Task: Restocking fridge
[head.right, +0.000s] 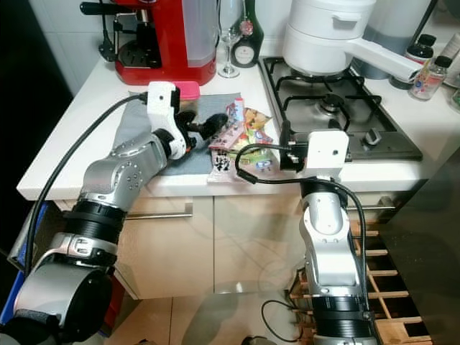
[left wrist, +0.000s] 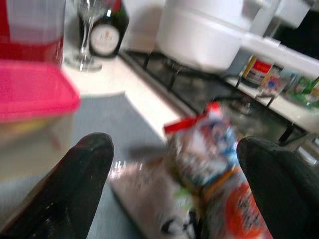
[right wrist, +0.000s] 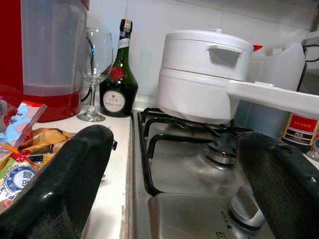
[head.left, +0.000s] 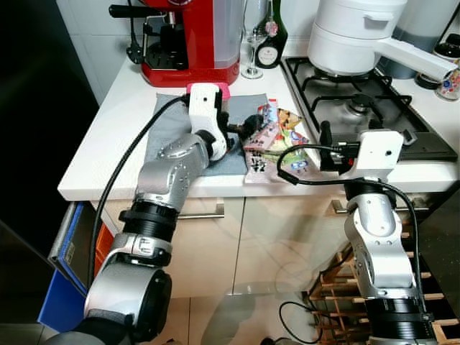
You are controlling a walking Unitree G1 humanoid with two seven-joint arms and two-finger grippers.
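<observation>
A heap of colourful snack packets [head.left: 277, 140] lies near the front edge of the white counter [head.left: 108, 144], partly on a grey cloth [head.left: 176, 133]. My left gripper [head.left: 250, 123] is open and reaches over the cloth to the heap's left side. In the left wrist view its fingers [left wrist: 75, 174] stand wide on either side of a red-topped packet [left wrist: 204, 144]. A pink-lidded box [head.left: 208, 89] sits behind that wrist. My right gripper [head.left: 327, 147] is open at the counter edge, right of the packets, facing the hob; nothing is between its fingers [right wrist: 65, 174].
A red coffee machine [head.left: 190, 39], a wine glass [head.left: 251, 43] and a dark bottle [head.left: 271, 36] stand at the back. A white pot [head.left: 356, 32] sits on the gas hob [head.left: 359, 108]. Small bottles [head.right: 429, 72] stand far right. A wooden rack [head.right: 381, 287] is below.
</observation>
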